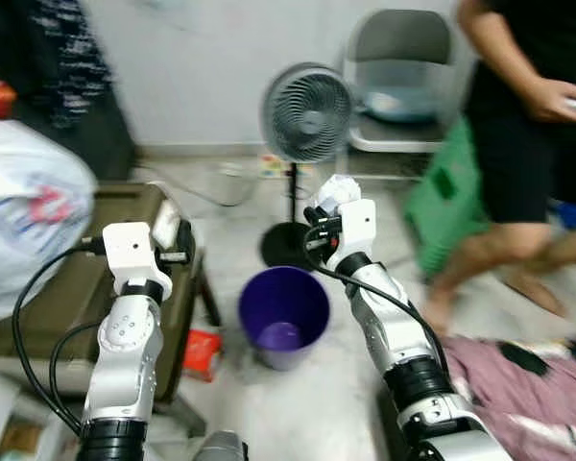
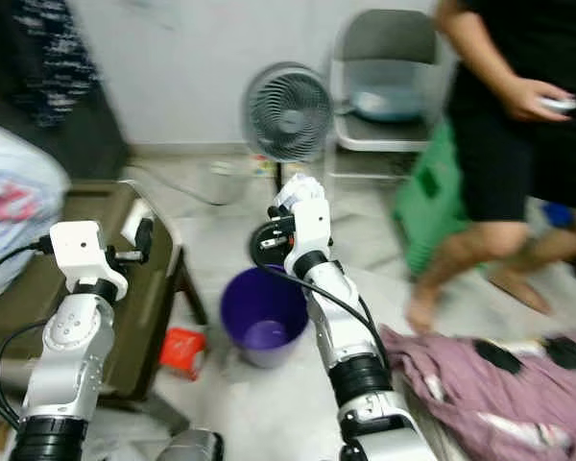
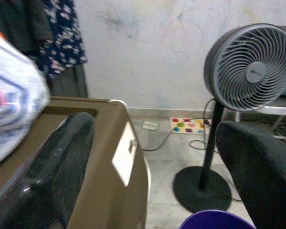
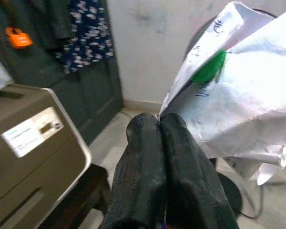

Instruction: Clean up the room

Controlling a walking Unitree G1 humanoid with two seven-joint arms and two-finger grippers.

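Just behind the purple bin (image 1: 283, 327), right gripper (image 1: 324, 213) clamps crumpled paper (image 1: 336, 191); left gripper (image 1: 173, 242) jaws apart.

A crumpled white paper (image 4: 238, 95), marked with a green patch and handwriting, is being held aloft, pinched at 1 edge between the closed fingers of the right gripper (image 4: 159, 119). It is being positioned above and just behind a purple bin (image 1: 283, 315), which is standing upright and open-topped on the floor.
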